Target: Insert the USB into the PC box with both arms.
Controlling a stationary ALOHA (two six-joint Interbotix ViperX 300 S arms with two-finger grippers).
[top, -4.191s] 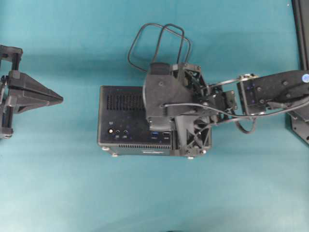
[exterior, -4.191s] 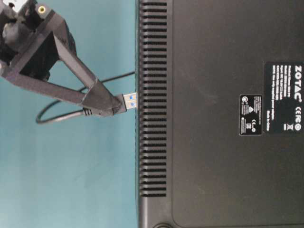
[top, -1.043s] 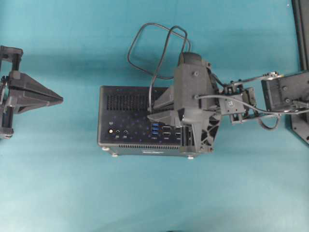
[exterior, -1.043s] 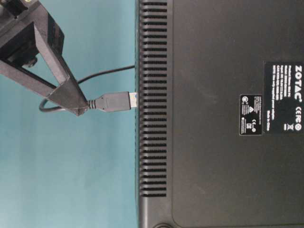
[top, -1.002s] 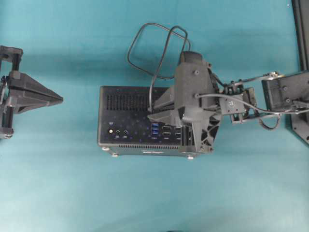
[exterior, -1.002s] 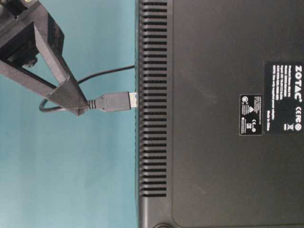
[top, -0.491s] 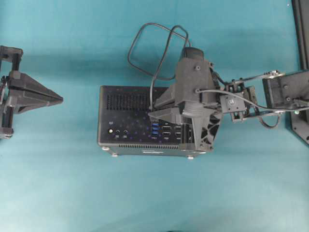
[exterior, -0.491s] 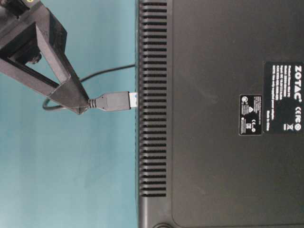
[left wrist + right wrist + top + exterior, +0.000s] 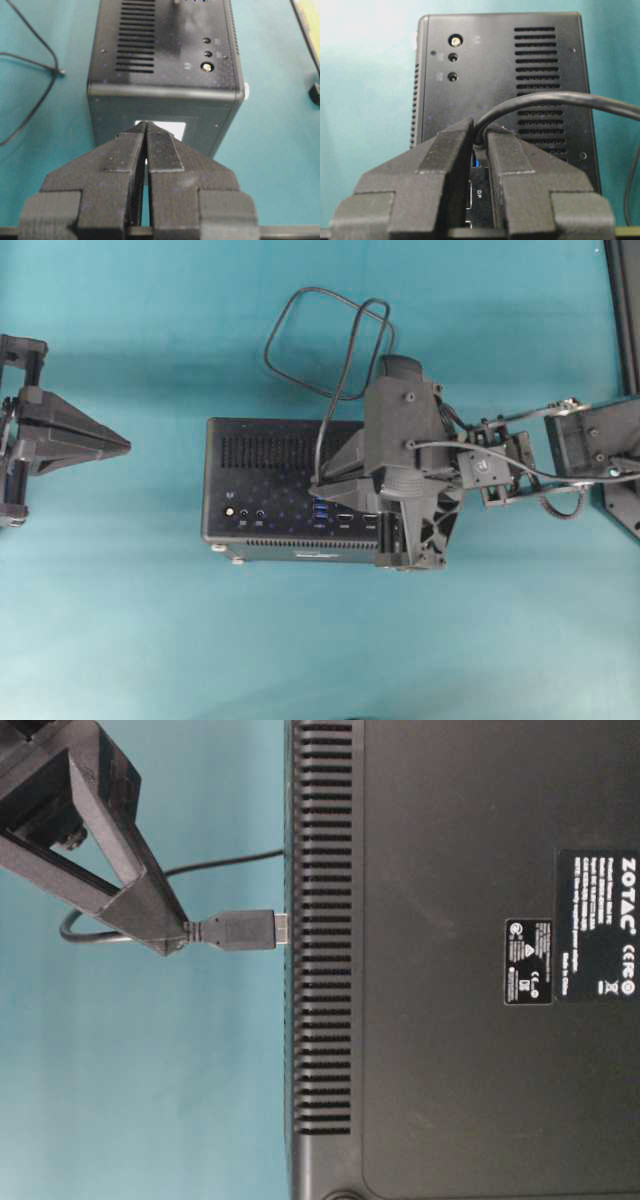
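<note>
The right gripper [image 9: 178, 934] is closed on the cable of the USB [image 9: 240, 930], right at the strain relief behind the plug body, and the plug points straight at the port face of the PC box [image 9: 460, 960]. In the table-level view the plug's long axis runs level, square to that face, and only a sliver of metal tip shows between plug body and box, so I judge the plug partly seated, with the remaining push along that same axis. In the overhead view the right gripper [image 9: 318, 483] sits over the box [image 9: 250, 470] just above its blue ports, its cable looping away over the table [image 9: 150, 620] behind.

The left gripper [image 9: 125, 446] is shut and empty, its tip aimed at the near end wall of the box but well apart from it; its wrist view shows the pressed-together fingers [image 9: 160, 150] facing that wall. The right arm is clearly the nearer one.

Open table lies all round the box; a sideways wobble would bend the plug at the port edge
</note>
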